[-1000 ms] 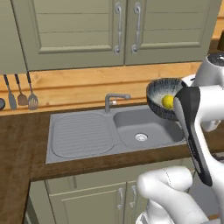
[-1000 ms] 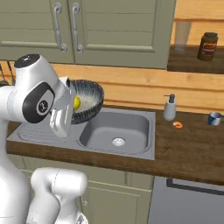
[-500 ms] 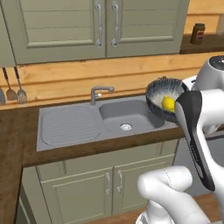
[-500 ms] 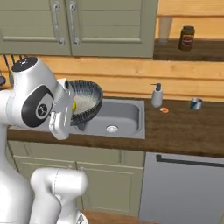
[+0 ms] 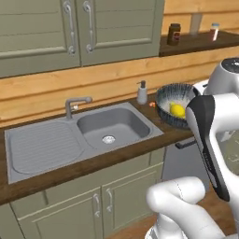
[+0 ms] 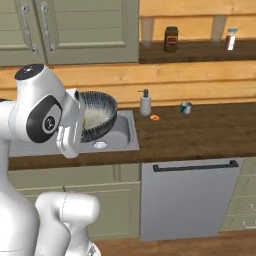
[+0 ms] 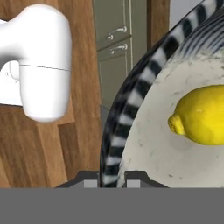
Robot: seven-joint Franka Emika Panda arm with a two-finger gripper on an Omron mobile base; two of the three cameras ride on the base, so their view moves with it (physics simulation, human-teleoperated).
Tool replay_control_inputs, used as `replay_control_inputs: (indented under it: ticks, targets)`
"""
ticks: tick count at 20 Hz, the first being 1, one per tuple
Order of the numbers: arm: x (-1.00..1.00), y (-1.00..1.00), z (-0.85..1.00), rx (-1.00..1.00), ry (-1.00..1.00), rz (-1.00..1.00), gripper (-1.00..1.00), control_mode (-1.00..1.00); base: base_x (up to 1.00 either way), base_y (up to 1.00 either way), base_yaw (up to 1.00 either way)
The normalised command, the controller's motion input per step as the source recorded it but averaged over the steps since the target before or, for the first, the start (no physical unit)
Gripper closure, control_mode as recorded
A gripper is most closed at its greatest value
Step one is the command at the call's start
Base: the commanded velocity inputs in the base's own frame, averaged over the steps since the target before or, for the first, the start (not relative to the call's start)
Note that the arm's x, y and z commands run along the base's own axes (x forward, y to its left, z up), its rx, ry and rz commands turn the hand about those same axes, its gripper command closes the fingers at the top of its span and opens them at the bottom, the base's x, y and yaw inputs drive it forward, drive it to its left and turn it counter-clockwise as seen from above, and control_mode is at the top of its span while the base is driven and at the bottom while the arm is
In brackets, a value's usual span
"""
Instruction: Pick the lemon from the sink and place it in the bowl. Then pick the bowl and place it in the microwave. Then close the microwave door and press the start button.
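A white soap dispenser (image 6: 145, 102) stands at the back of the dark wooden counter (image 6: 200, 130), with a small orange ring (image 6: 155, 118) lying just to its right and a small metal can (image 6: 186, 107) farther right. On the wooden shelf (image 6: 200, 47) above, a dark brown jar (image 6: 171, 39) stands left of a small white shaker (image 6: 230, 39). Grey-green cabinet doors (image 5: 70, 32) hang on the far wall. A silver dishwasher front (image 6: 192, 197) sits under the counter.

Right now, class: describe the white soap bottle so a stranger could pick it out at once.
Find the grey sink in the wooden counter. At its back right corner, against the wall, stands the soap bottle. Its pump top and pale upright body distinguish it from the small orange thing beside it.
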Motion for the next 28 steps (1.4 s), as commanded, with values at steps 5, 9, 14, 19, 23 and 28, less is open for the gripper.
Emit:
replay_control_inputs:
  ticks: [5, 9, 14, 19, 23, 28]
  targets:
    - [0.00, 0.00, 0.00, 0.00, 0.00, 0.00, 1.00, 1.00, -0.03, -0.28, -0.32]
    - [0.00, 0.00, 0.00, 0.00, 0.00, 0.00, 1.00, 1.00, -0.11, -0.32, -0.37]
    - [0.00, 0.00, 0.00, 0.00, 0.00, 0.00, 1.00, 1.00, -0.06, -0.28, -0.41]
    - [0.00, 0.00, 0.00, 0.00, 0.00, 0.00, 1.00, 1.00, -0.01, -0.39, -0.43]
    - [0.00, 0.00, 0.00, 0.00, 0.00, 0.00, 1.00, 1.00, 0.00, -0.41, -0.62]
    - [0.00, 0.00, 0.00, 0.00, 0.00, 0.00, 1.00, 1.00, 0.00, -0.11, -0.79]
